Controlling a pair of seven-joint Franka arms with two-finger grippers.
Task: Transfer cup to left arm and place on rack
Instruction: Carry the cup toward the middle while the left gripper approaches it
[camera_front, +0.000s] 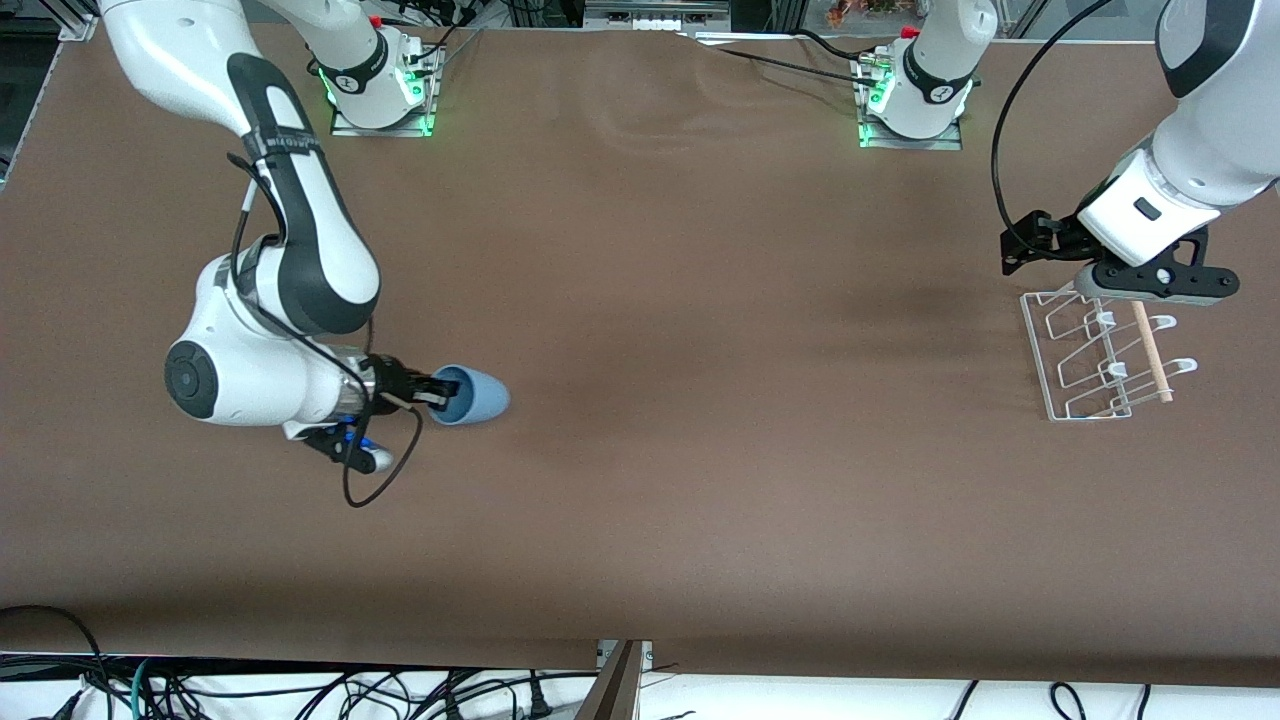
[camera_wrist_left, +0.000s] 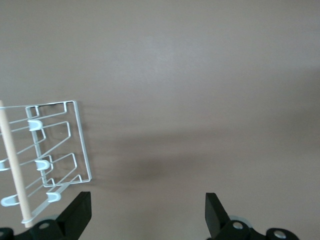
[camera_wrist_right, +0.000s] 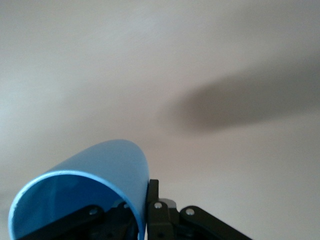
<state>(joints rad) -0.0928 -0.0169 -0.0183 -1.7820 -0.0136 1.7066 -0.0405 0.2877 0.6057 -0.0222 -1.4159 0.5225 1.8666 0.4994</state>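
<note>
The light-blue cup (camera_front: 472, 395) is held on its side at the right arm's end of the table, its mouth toward the arm. My right gripper (camera_front: 436, 393) is shut on the cup's rim, one finger inside and one outside, as the right wrist view shows (camera_wrist_right: 100, 185). The white wire rack (camera_front: 1100, 355) with its wooden dowel (camera_front: 1150, 352) sits at the left arm's end. My left gripper (camera_front: 1085, 290) hangs open and empty over the rack's farther edge. In the left wrist view the rack (camera_wrist_left: 50, 155) lies beside the open fingers (camera_wrist_left: 80, 212).
The brown table top (camera_front: 700, 400) spreads wide between the cup and the rack. Both arm bases stand along the table's farthest edge. A black cable loops under the right wrist (camera_front: 370, 480). Cables hang along the table's nearest edge.
</note>
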